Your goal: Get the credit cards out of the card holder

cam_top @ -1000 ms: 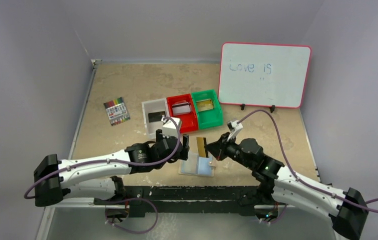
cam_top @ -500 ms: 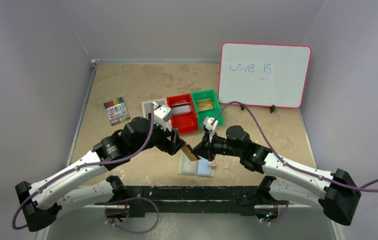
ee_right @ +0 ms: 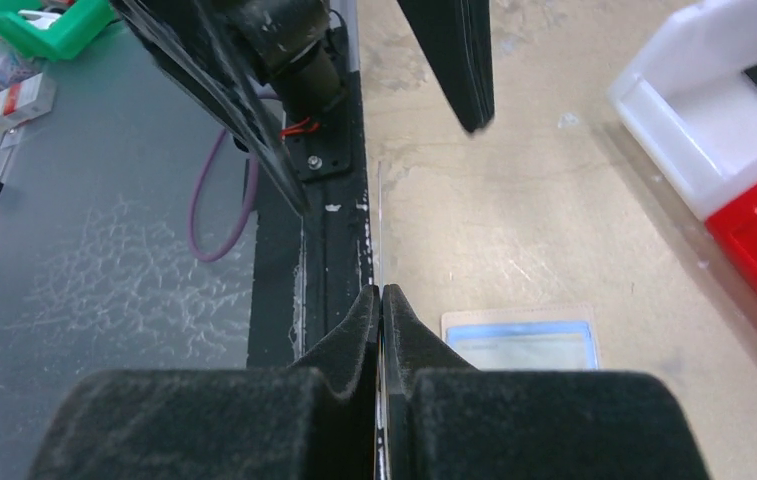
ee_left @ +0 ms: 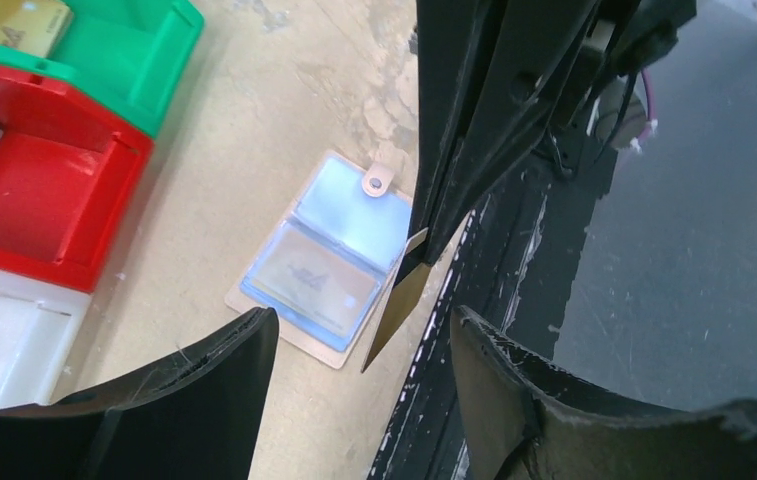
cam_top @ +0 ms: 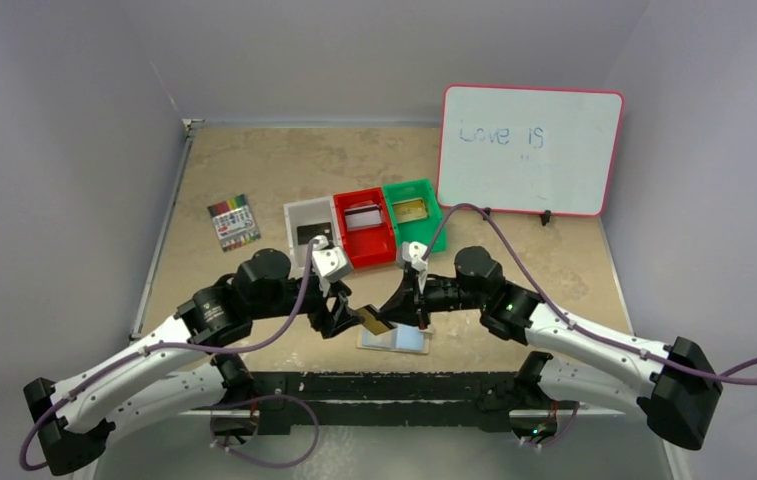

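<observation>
Our right tool (ee_right: 381, 300) pinches the gold card (ee_left: 401, 300) tight, high above the card holder (ee_left: 329, 265) lying at the near edge of the counter (cam_top: 254, 170). Our left tool (ee_left: 359, 325) is spread wide and empty, just left of the card.

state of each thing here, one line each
card holder, open, lying flat
gold card, in the air, pinched
right end effector, shut on gold card
left end effector, open, empty
white bin, black card inside
red bin, silver card inside
green bin, tan card inside
</observation>
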Controlling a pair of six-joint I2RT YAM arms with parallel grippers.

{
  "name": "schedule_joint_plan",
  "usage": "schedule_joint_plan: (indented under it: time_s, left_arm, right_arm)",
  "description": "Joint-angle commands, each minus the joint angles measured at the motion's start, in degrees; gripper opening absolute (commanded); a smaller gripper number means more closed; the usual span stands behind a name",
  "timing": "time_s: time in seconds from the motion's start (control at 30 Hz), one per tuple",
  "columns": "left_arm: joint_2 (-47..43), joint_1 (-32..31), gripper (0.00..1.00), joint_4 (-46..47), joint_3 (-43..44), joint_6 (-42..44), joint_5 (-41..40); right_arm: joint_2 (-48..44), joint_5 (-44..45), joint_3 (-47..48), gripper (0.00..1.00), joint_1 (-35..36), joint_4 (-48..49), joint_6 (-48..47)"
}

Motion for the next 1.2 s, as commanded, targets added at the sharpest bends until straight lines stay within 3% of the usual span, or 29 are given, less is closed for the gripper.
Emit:
schedule_joint_plan:
  time_s: [0.0,0.17,0.33,0.37,0.43,0.53,0.63,0.73,1.17]
  left_arm:
    - [1.6,0.0,0.61,3.0,-0.2,4.8,6.7]
    - [5.3,0.0,0.45,0.8,0.8,6.8,9.8]
    - [6.7,0.0,0.03,0.4,1.3,7.0,11.2]
    - [6.5,0.0,0.00,0.3,1.2,7.1,11.2]
    - [6.1,0.0,0.00,0.6,0.9,7.0,11.1]
    - [5.2,0.0,0.00,1.5,0.0,6.4,11.2]
    - [4.2,0.0,0.00,2.9,-0.6,5.6,11.1]
    - [3.4,0.0,0.00,3.9,-1.3,5.2,10.6]
    - [3.4,0.0,0.00,2.9,-1.7,5.6,9.7]
  right_arm:
    - [0.5,-4.6,4.1,0.00,-0.1,1.0,-3.8]
    - [0.3,-6.0,3.9,0.00,-0.2,1.8,-5.7]
    - [1.1,-5.1,4.5,0.00,-0.2,0.6,-7.2]
    - [1.3,-5.2,4.7,0.01,-0.2,0.2,-7.5]
    - [1.9,-4.8,5.1,0.08,-0.1,-0.5,-8.1]
    - [2.6,-2.6,5.4,0.27,-0.1,-1.7,-8.7]
    - [3.3,-1.9,6.3,0.35,-0.1,-3.2,-10.9]
    - [4.0,-1.7,7.3,0.35,-0.1,-3.6,-12.8]
    - [5.6,-6.3,8.2,0.22,-0.1,-1.7,-13.9]
